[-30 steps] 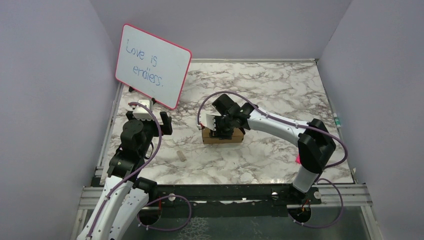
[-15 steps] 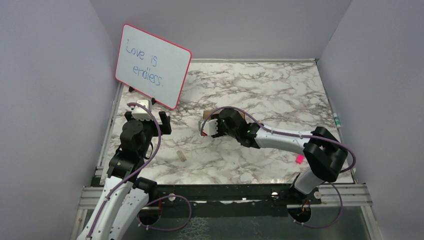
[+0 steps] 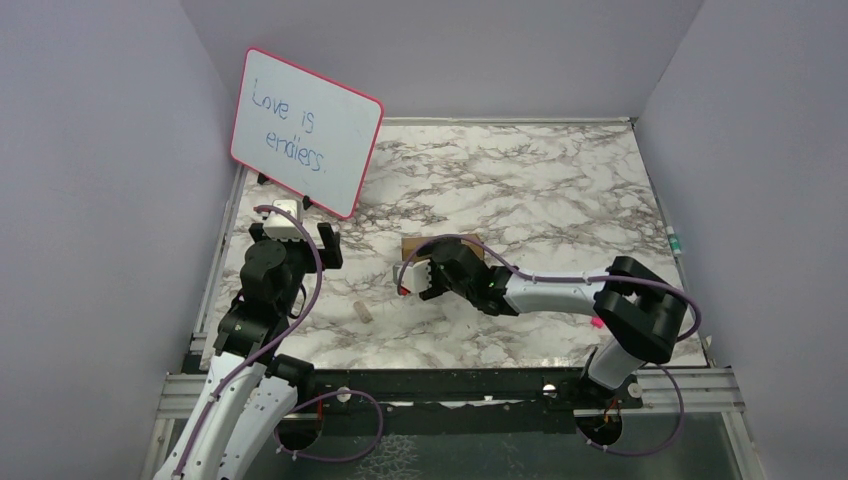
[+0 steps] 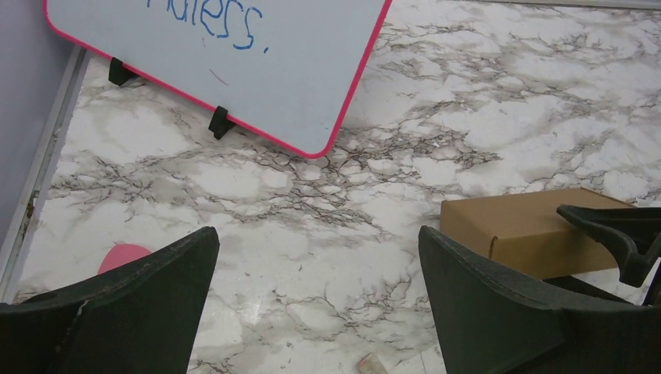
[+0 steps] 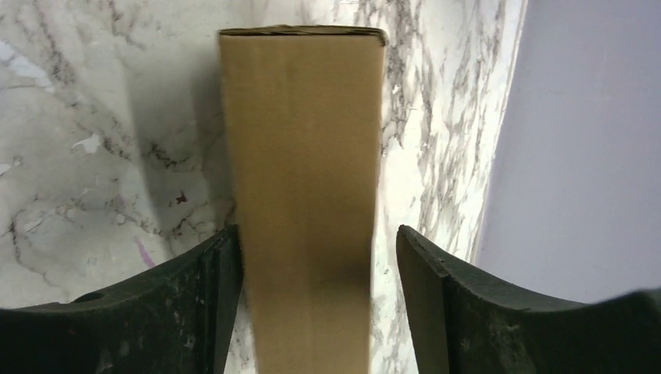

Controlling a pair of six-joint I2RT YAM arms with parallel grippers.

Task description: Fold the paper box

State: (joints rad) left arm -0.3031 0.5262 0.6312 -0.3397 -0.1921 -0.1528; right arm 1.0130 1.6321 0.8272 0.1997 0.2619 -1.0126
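- You had the paper box [image 5: 300,195] looking closed up: a small rectangular carton, with no flap standing loose in any view.
- It lay flat near the middle of the marble-patterned table [image 3: 560,180], well apart from the pink-framed whiteboard [image 3: 305,130].
- Your right gripper [image 5: 316,234] straddled the box lengthways. One finger sat against its long side, and a sliver of table showed between the other finger and the cardboard, so the jaws were slack, not clamping.
- Your left gripper [image 4: 318,231] hung off to the side with its fingers spread wide and nothing between them.
- My read was that the folding was essentially done, and all that remained was backing the right arm off. The underside and the near end were hidden, so I could not confirm every tuck.
- The box was plain brown cardboard, matte, with crisp long edges and a slightly wavy lip at the far end.
- The tabletop was glossy white with grey-brown veining, and the fingers were black, curved and grainy.
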